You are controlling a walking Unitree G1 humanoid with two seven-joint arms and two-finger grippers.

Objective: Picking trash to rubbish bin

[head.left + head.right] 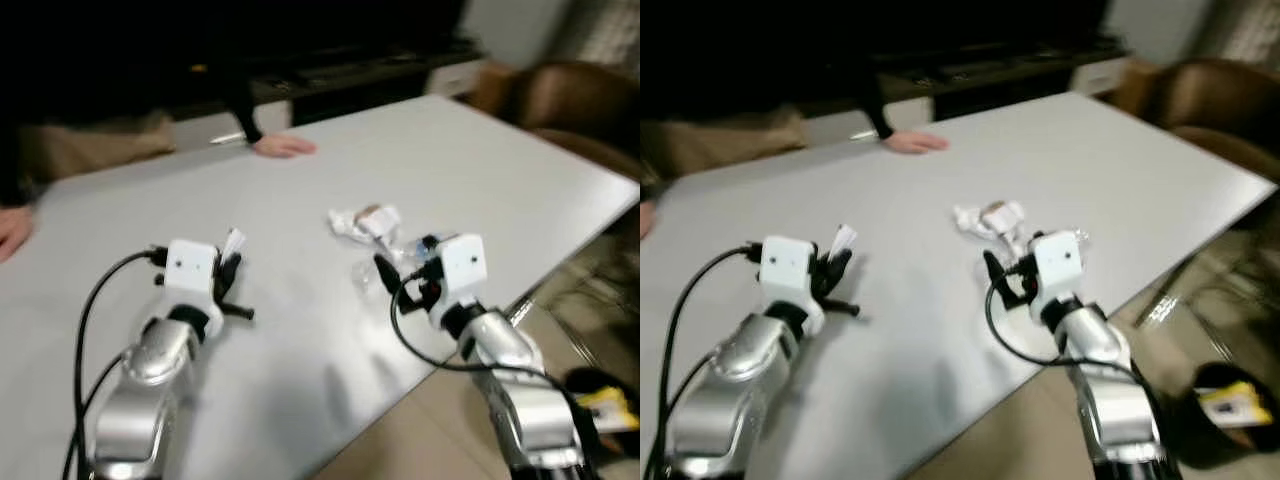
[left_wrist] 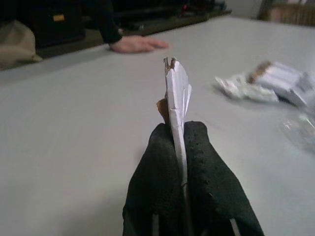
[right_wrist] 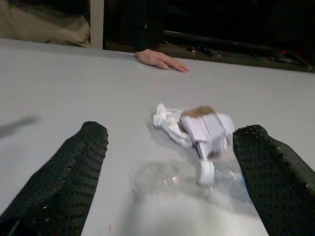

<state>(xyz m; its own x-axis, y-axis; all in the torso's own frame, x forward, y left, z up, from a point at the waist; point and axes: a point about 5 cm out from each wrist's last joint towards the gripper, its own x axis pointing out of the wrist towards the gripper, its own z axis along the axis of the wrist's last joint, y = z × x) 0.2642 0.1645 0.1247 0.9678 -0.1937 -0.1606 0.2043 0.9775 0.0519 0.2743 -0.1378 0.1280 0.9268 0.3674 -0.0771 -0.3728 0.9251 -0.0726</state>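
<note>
Left pincer (image 2: 179, 147) clamped on 1 paper scrap (image 2: 177, 93), right pincer (image 3: 170, 162) wide open, empty, before crumpled wrappers (image 3: 194, 125) and probably a clear bottle (image 3: 206, 174); binning undone.

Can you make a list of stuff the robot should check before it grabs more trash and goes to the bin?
1. Left gripper has its trash: ok. Its fingers are shut on a white scrap of paper.
2. Right gripper is ready to grab: ok. Its fingers are wide open and hold nothing.
3. Trash is in front of it: ok. A crumpled white wrapper and a clear plastic bottle lie on the table between the open fingers.
4. The person's hand is out of the way: ok. It rests at the table's far edge.
5. Bin position: ok. A dark container stands on the floor at the robot's right.
</note>
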